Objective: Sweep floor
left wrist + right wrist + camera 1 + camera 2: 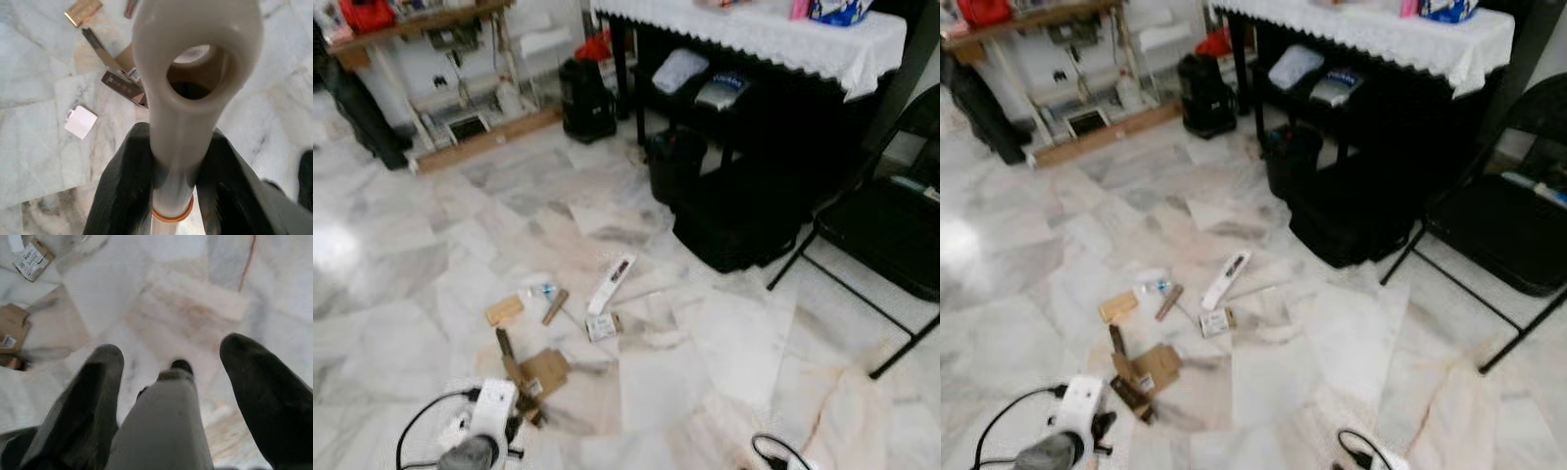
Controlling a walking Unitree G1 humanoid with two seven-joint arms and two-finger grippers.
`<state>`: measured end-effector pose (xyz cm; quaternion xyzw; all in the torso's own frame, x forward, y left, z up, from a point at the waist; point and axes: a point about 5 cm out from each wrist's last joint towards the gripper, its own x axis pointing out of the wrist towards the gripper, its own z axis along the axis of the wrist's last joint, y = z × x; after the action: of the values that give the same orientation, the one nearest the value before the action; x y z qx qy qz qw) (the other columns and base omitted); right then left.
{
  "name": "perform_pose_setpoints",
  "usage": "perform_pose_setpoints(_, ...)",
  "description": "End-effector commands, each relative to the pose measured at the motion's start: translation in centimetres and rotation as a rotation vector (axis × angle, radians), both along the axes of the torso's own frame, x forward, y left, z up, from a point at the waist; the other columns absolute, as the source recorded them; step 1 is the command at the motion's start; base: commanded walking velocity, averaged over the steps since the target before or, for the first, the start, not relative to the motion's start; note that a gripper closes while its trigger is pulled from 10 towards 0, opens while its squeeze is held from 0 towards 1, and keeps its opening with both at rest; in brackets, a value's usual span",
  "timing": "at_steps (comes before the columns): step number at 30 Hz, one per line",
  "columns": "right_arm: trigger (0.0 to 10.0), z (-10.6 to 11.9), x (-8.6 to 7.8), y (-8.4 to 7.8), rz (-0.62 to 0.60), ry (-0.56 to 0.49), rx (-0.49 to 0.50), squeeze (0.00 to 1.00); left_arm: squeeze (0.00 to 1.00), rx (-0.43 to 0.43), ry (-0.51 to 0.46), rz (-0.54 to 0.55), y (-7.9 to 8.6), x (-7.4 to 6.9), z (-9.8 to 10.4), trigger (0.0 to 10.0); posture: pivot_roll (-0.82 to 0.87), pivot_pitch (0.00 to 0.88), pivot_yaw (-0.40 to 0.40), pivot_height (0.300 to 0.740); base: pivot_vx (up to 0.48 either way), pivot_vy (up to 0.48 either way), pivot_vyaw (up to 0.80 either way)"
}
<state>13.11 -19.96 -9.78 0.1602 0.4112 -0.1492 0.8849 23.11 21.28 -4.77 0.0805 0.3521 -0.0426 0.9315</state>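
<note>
Litter lies on the white marble floor (401, 323) ahead of me: a flattened cardboard box (543, 372), a long white packet (611, 282), a small printed box (602, 326), a tan card (504, 310) and a brown stick (555, 305). My left gripper (177, 134) is shut on a beige broom handle (190, 73) with a hanging hole at its end and an orange ring. My left arm (480, 431) is low at the front left. The grey handle (164, 426) runs between the spread fingers (98, 382) of my right gripper (171, 347), with a gap on one side.
A black folding chair (891, 225) stands at the right. A black table with a white lace cloth (773, 34) is at the back, with black bags (734, 215) and a black bin (674, 162) under and beside it. A wooden shelf (421, 24) is at the far left.
</note>
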Motion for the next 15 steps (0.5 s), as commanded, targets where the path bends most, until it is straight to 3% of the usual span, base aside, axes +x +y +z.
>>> perform_pose_setpoints(1, 10.0, -0.11, 0.22, 1.29, 0.013, -0.004, 0.033, 0.00, 0.00, 0.003, 0.076, 0.032, 0.85, -1.85, -1.10, 10.0, 0.04, 0.071, 0.063, 0.740, -0.266, 0.000, 0.00)
perform_pose_setpoints(15, 10.0, -0.18, 0.09, 1.20, 0.005, 0.006, 0.037, 0.00, 0.00, 0.002, 0.076, 0.028, 0.79, -1.81, -1.09, 10.0, 0.04, 0.074, 0.064, 0.740, -0.264, 0.000, 0.00)
